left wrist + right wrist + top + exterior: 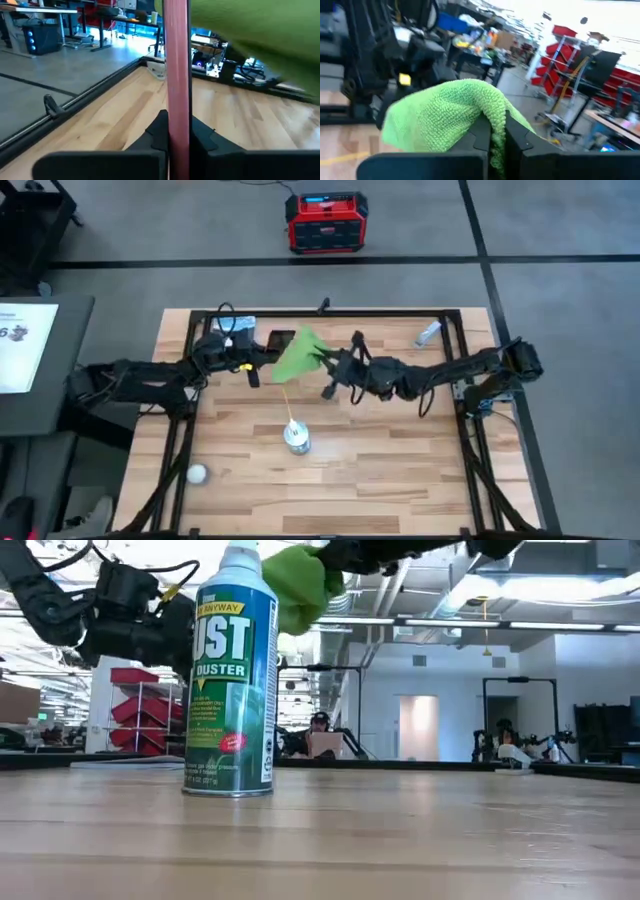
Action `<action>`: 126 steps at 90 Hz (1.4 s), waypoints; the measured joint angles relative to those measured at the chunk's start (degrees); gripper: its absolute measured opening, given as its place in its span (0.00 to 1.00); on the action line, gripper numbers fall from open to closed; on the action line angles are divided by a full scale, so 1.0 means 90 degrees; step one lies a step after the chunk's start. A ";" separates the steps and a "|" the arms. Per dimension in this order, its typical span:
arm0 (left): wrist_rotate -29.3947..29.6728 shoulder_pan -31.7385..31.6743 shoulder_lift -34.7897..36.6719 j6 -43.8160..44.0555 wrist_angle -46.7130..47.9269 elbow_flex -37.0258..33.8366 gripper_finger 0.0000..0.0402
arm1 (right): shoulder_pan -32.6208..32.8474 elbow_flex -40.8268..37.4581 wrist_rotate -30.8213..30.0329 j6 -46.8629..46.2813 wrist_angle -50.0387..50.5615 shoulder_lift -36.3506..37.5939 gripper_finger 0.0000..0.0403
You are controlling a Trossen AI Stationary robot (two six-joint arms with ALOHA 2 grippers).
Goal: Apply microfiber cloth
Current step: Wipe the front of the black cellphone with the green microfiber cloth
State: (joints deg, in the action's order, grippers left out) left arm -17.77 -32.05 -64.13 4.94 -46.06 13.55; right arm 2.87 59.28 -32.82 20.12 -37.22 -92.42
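The wooden worktop (400,450) carries a duster can (296,438) near its middle. Above the far side, the right gripper (328,363) holds the microfiber cloth (298,356) aloft, jaws clamped on its fold. The left gripper (240,355) pinches the pink phone (176,75) upright just beside it. Wiping looks about to begin; contact is unclear.

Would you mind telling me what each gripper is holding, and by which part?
The right gripper pinches a fold of the green cloth. The left gripper clamps the pink phone by its lower edge, standing on end.
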 joint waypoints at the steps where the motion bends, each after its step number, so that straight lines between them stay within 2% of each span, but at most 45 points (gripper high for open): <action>1: 0.0001 0.0017 -0.0022 -0.0012 -0.0001 0.0031 0.02 | -0.0018 0.0014 0.0017 -0.0001 0.0003 -0.0026 0.00; 15: -0.0001 0.0247 -0.0358 -0.0178 0.0020 0.0489 0.02 | -0.0227 0.0227 0.0309 -0.0202 0.0224 -0.0531 0.00; 33: 0.0004 0.0320 -0.0714 -0.0250 0.0047 0.0871 0.02 | -0.0295 0.0429 0.0649 -0.1194 0.1459 -0.1146 0.00; 43: 0.0005 0.0327 -0.0721 -0.0257 0.0146 0.0911 0.02 | -0.0298 0.0428 0.0483 -0.0848 0.0915 -0.1240 0.00; 51: 0.0008 0.0365 -0.0725 -0.0284 0.0494 0.0912 0.02 | -0.0299 0.0430 0.0061 -0.0270 0.0185 -0.1076 0.00; 57: 0.0013 0.0432 -0.0727 -0.0365 0.0684 0.0911 0.02 | -0.0337 0.0430 -0.0005 0.0089 -0.0221 -0.0861 0.00; 71: 0.0012 0.0559 -0.0725 -0.0495 0.0739 0.0909 0.02 | -0.0484 0.0455 0.0007 -0.0222 0.0023 -0.0433 0.00; 86: 0.0098 0.0551 -0.0723 -0.0497 0.0413 0.0907 0.02 | -0.0501 0.0452 0.0876 -0.1380 0.1329 -0.0547 0.00; 96: 0.0176 0.0553 -0.0717 -0.0481 0.0226 0.0907 0.02 | -0.0466 0.0435 0.1460 -0.1866 0.1734 -0.0826 0.00; 102: 0.0207 0.0551 -0.0717 -0.0424 0.0181 0.0907 0.02 | -0.0463 0.0435 0.1585 -0.1967 0.1745 -0.0941 0.00; 111: 0.0231 0.0554 -0.0717 -0.0369 0.0215 0.0907 0.02 | -0.0463 0.0435 0.1194 -0.1808 0.1442 -0.0999 0.00; 118: 0.0230 0.0590 -0.0717 -0.0369 0.0437 0.0907 0.02 | -0.0458 0.0435 0.0635 -0.1344 0.0922 -0.0969 0.00; 126: 0.0229 0.0600 -0.0720 -0.0383 0.0667 0.0904 0.02 | -0.0426 0.0435 0.0394 -0.0721 0.0237 -0.0814 0.00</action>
State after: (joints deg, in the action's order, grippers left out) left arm -15.70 -26.65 -70.61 1.50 -40.06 21.69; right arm -0.97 63.20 -29.27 13.63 -35.09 -99.75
